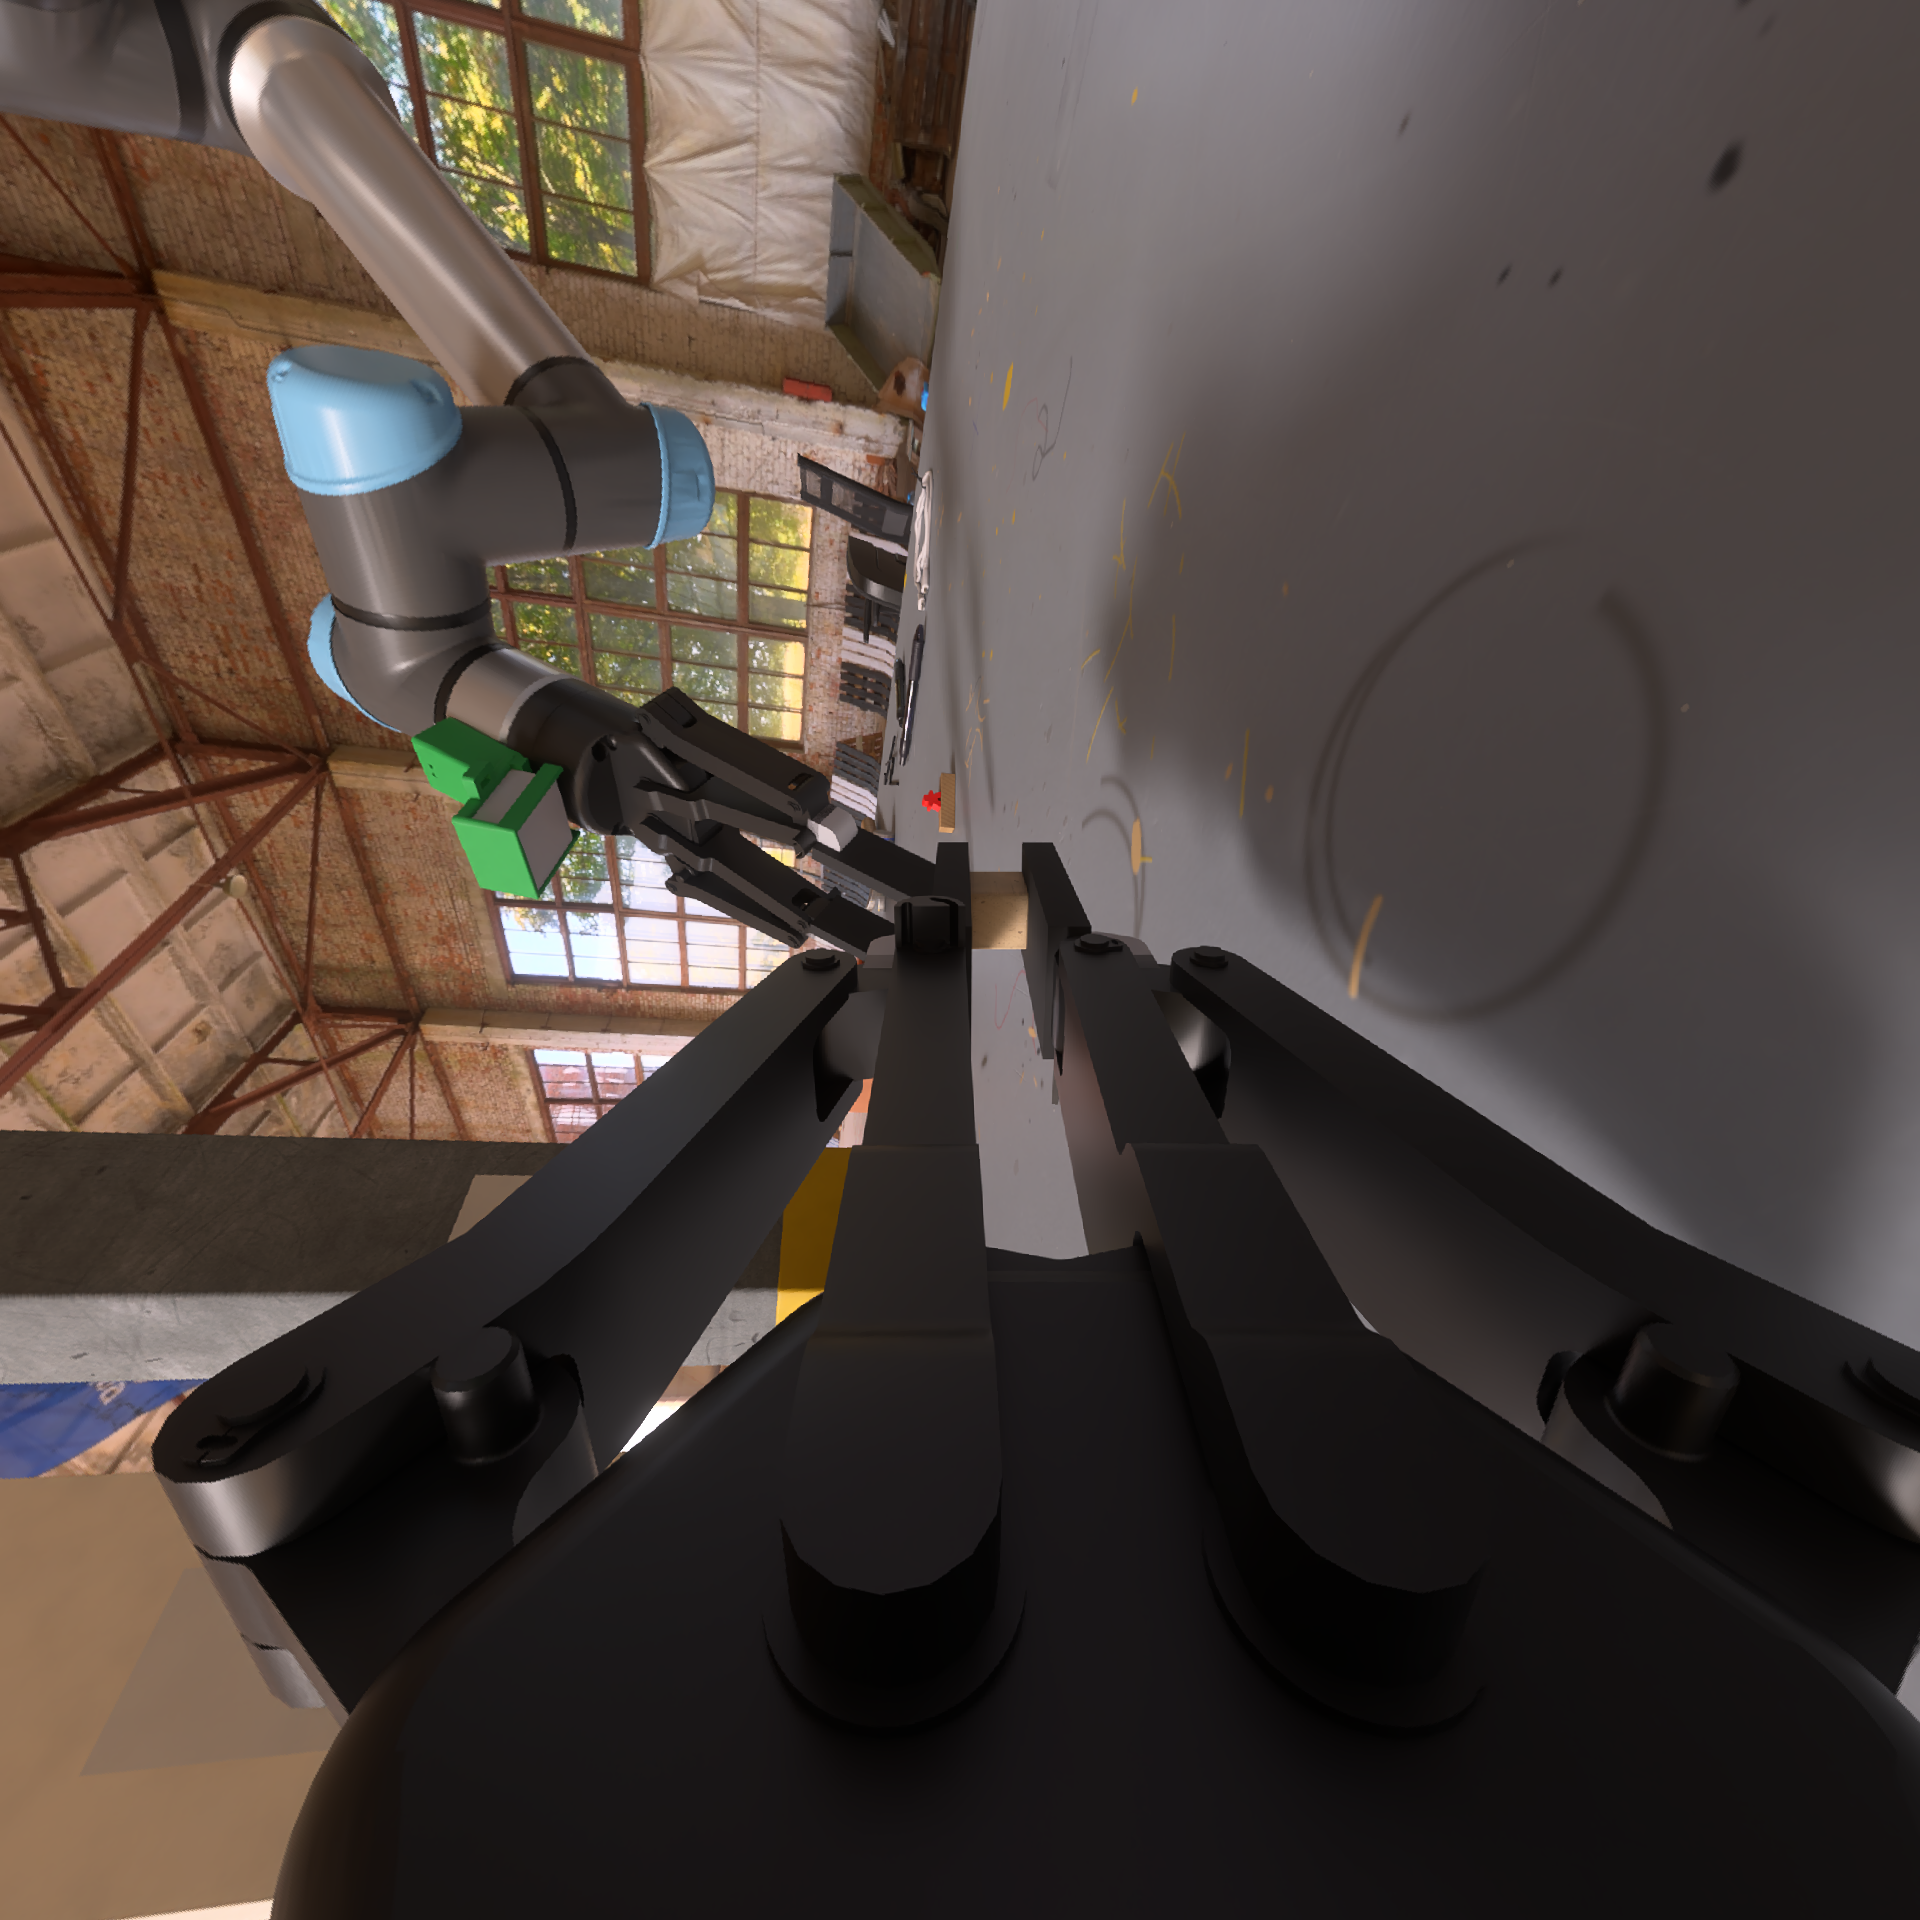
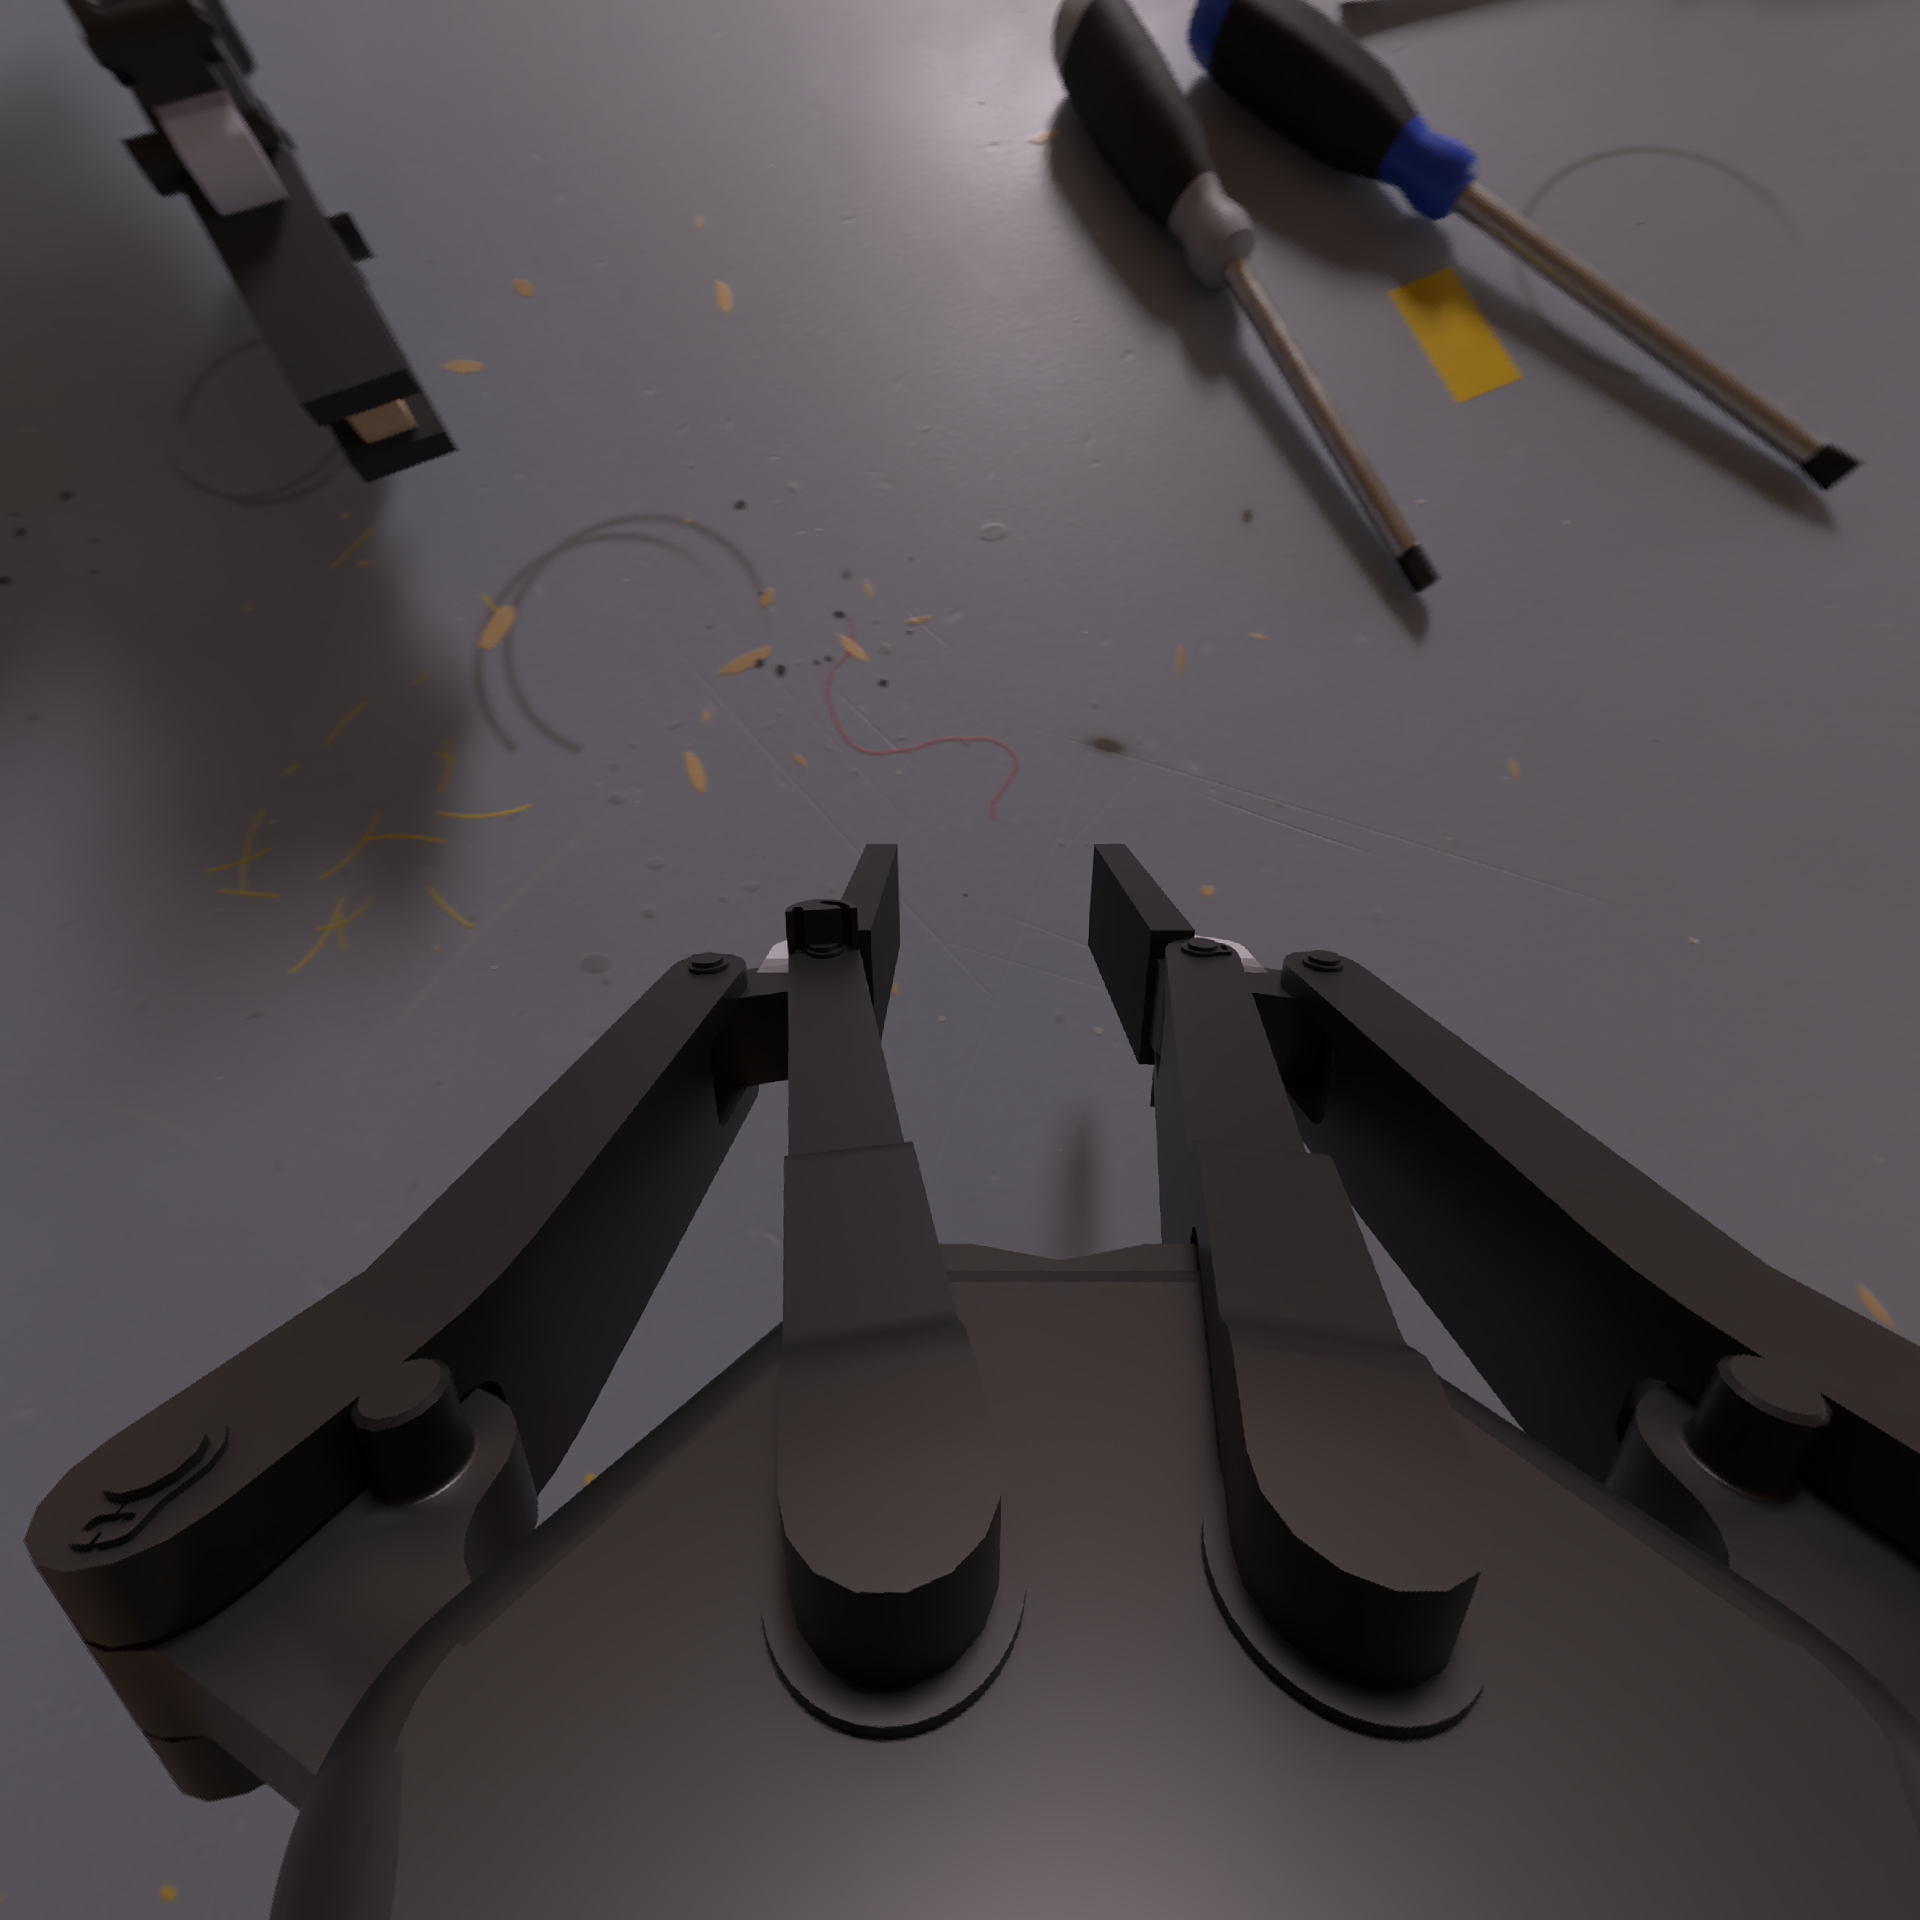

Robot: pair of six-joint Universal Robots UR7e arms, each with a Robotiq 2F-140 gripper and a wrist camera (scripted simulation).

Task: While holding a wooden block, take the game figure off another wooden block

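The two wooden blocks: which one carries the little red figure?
The far wooden block on the grey table carries the red game figure. The other block is bare, clamped in the left gripper.

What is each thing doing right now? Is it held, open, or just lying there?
Left pincer: shut on a wooden block.
Held wooden block: clamped between the fingers, off the table.
Right pincer: open, empty, above the table.
Red game figure: standing on the other block.
Other wooden block: resting on the table.
Two screwdrivers: lying flat, side by side.
Yellow tape: flat on the table.
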